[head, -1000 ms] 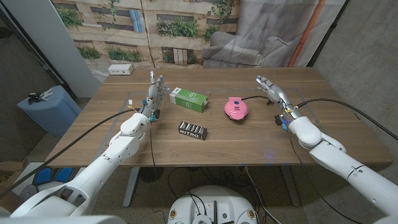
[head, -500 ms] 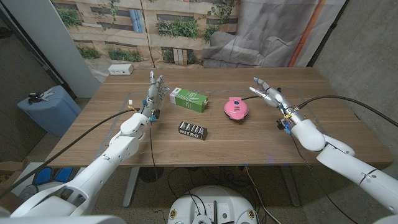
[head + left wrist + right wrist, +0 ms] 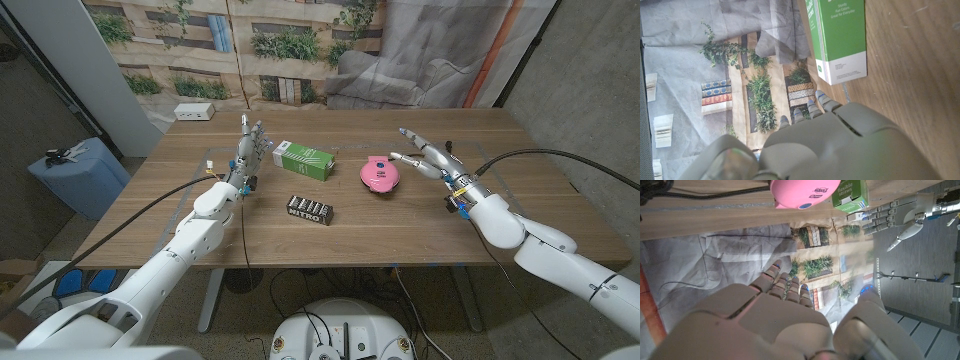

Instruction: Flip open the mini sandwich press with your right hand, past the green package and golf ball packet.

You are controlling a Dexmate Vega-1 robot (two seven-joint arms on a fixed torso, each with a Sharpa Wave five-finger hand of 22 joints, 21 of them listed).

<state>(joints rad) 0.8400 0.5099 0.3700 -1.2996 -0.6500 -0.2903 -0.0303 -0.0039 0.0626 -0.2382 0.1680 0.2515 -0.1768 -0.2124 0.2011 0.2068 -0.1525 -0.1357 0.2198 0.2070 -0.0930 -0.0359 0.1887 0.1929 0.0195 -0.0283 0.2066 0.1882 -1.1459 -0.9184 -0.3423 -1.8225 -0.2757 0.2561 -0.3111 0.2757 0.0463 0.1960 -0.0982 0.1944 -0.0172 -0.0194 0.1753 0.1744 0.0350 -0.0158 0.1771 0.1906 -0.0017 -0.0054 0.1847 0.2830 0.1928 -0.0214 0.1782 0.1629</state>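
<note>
Reaching leftward, the right hand (image 3: pixel 430 158), fingers apart and empty, neared the closed pink sandwich press (image 3: pixel 378 174); contact remained ahead.

White arms (image 3: pixel 560 255), grey hands (image 3: pixel 432 158)

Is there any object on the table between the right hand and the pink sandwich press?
Nothing visible does. The right hand hangs open to the right of the sandwich press, with only bare table between them. The green package and the golf ball packet lie on the press's other side.
</note>
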